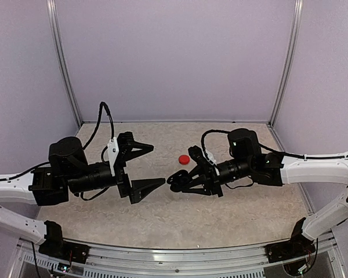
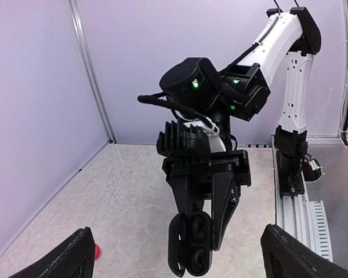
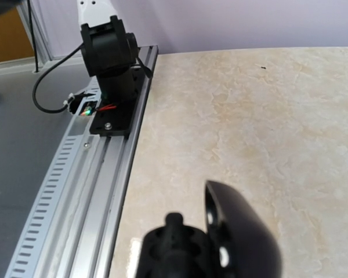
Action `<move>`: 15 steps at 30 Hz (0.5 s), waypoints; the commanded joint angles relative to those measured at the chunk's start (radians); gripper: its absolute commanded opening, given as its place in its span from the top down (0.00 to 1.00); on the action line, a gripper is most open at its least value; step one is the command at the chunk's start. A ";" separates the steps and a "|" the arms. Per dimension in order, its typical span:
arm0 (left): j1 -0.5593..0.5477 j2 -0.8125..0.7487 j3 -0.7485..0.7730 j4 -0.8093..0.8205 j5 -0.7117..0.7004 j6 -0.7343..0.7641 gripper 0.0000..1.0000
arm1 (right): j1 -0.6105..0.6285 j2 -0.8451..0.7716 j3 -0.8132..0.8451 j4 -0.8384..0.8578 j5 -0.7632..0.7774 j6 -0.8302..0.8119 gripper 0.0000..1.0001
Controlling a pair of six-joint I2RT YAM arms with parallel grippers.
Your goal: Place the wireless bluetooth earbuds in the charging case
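**Open black case held upright in right fingers; left fingers spread and empty**

The case (image 2: 191, 246) was a glossy black plastic shell, pebble-smooth outside and hinged open. From the left wrist view its inner face showed two rounded pockets, one above the other, each with a shiny black surface inside. I could not tell whether buds sat in those pockets. In the right wrist view the open shell showed, with two shiny spots on the inner side of its lid, low in the picture.

The right fingers (image 2: 220, 214) were matte black, long and tapered. They were drawn nearly together and clamped the case by its upper part, which hung from them above the tabletop (image 1: 232, 214). The tabletop was a beige slab with a cloudy, marbled stone pattern and a slight sheen.

The left fingers (image 1: 153, 184) were black wedges, flat-sided and pointed. They stood as wide apart as they would go, held nothing and touched nothing. Their tips pointed toward the case across a short gap.

A small red lump (image 1: 184, 159), round and smooth like plastic, lay on the tabletop just behind the case and apart from both sets of fingers. I could not tell whether it was a bud or a second case.

Plain lavender panels with pale metal corner posts closed in the back and sides. A slotted aluminium rail (image 3: 75, 191) ran along the near edge and carried the black arm bases.
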 commanded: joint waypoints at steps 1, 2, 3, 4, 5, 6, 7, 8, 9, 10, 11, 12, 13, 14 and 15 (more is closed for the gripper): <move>0.019 -0.007 -0.072 0.058 -0.043 -0.036 0.01 | 0.009 -0.029 0.031 0.022 -0.020 0.003 1.00; 0.019 0.001 -0.077 0.058 -0.043 -0.040 0.01 | 0.009 -0.030 0.034 0.021 -0.022 0.004 1.00; 0.020 0.014 -0.079 0.058 -0.044 -0.043 0.01 | 0.010 -0.032 0.035 0.020 -0.024 0.006 1.00; 0.020 0.022 -0.080 0.058 -0.040 -0.044 0.01 | 0.010 -0.032 0.037 0.022 -0.027 0.007 1.00; 0.019 0.034 -0.079 0.057 -0.034 -0.040 0.01 | 0.010 -0.033 0.038 0.023 -0.029 0.009 1.00; 0.019 0.045 -0.076 0.055 -0.025 -0.038 0.01 | 0.010 -0.034 0.039 0.024 -0.032 0.010 1.00; 0.018 0.064 -0.072 0.054 -0.017 -0.040 0.01 | 0.010 -0.035 0.041 0.026 -0.036 0.013 1.00; 0.018 0.079 -0.068 0.055 -0.011 -0.041 0.01 | 0.009 -0.035 0.042 0.029 -0.041 0.014 1.00; 0.017 0.089 -0.065 0.059 -0.007 -0.041 0.01 | 0.009 -0.035 0.041 0.031 -0.043 0.016 1.00; 0.016 0.105 -0.062 0.066 -0.005 -0.041 0.01 | 0.010 -0.036 0.040 0.034 -0.046 0.019 1.00; 0.015 0.114 -0.059 0.071 -0.001 -0.040 0.01 | 0.010 -0.037 0.041 0.034 -0.049 0.020 1.00; 0.010 0.126 -0.055 0.076 -0.001 -0.039 0.01 | 0.009 -0.037 0.041 0.034 -0.051 0.021 1.00; 0.007 0.133 -0.049 0.081 0.001 -0.038 0.01 | 0.010 -0.037 0.041 0.033 -0.052 0.022 1.00; 0.002 0.145 -0.045 0.084 0.003 -0.036 0.01 | 0.009 -0.038 0.041 0.033 -0.053 0.022 1.00; -0.003 0.155 -0.039 0.084 0.007 -0.031 0.01 | 0.010 -0.040 0.039 0.033 -0.053 0.021 1.00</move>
